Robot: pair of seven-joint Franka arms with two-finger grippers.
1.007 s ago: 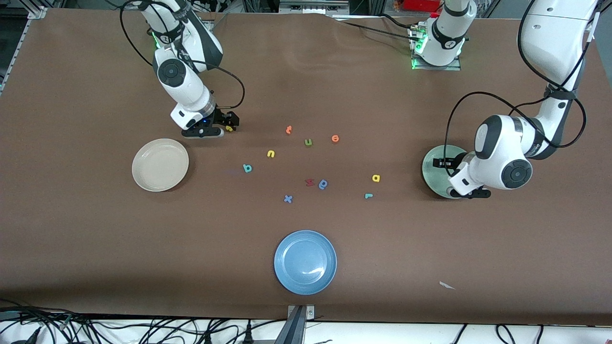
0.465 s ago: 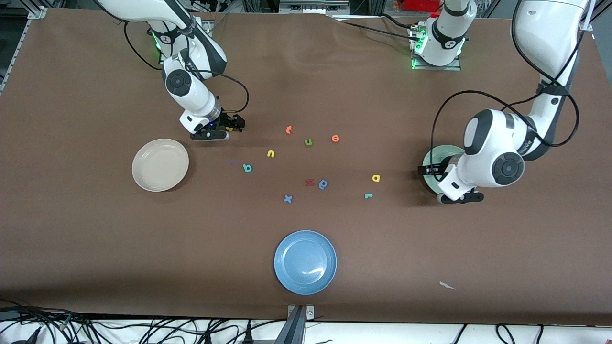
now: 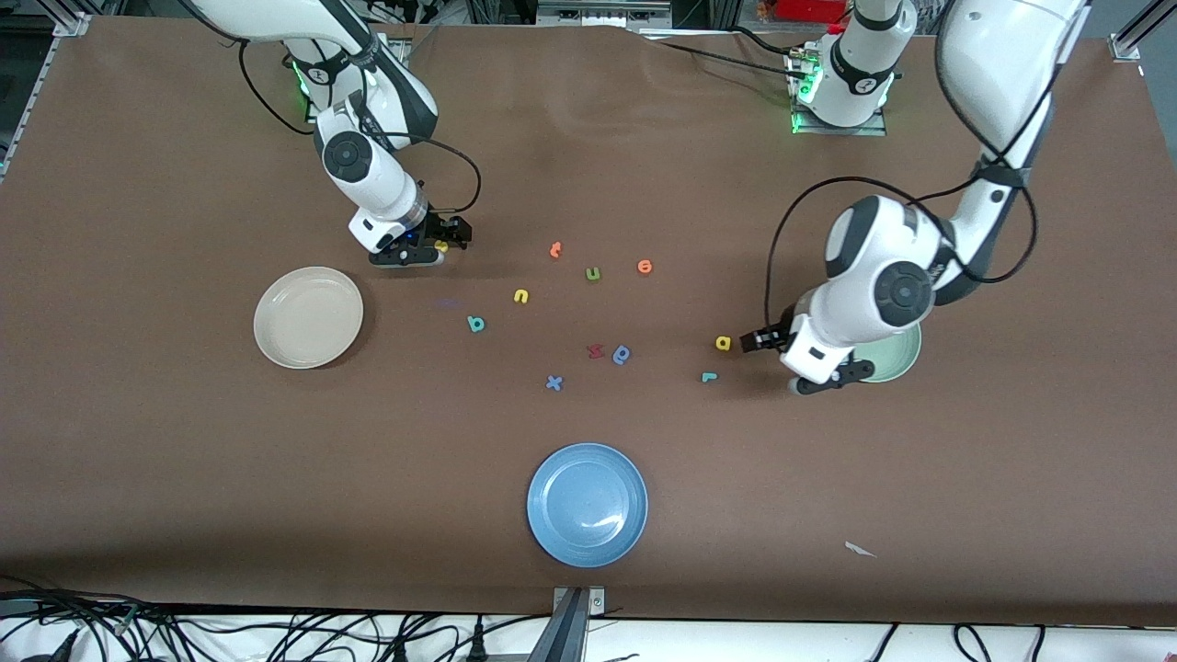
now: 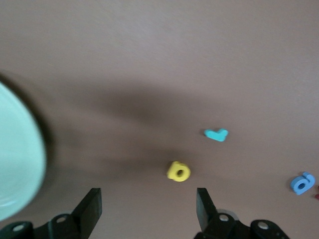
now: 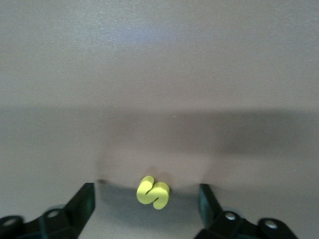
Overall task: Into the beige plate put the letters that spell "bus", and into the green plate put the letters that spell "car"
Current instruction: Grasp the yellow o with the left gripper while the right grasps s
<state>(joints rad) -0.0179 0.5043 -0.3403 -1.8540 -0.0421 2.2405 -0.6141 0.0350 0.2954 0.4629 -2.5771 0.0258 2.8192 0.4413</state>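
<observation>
My right gripper [image 5: 144, 204] is low over the brown table [image 3: 184, 460], its black fingers [image 5: 82, 201] spread wide. The little yellow s [image 5: 153, 192] sits between them, soft and curvy, not pinched. The round beige plate [image 3: 308, 317] is near, closer to the front camera. My left gripper [image 4: 147, 209] is spread wide too, holding nothing. The yellow a [image 4: 178, 171] lies on the table just past its tips, with the teal r [image 4: 216, 134] near. The smooth green plate [image 4: 17, 159] is right beside me. The teal b [image 3: 475, 323] and green u [image 3: 521, 295] lie mid-table.
</observation>
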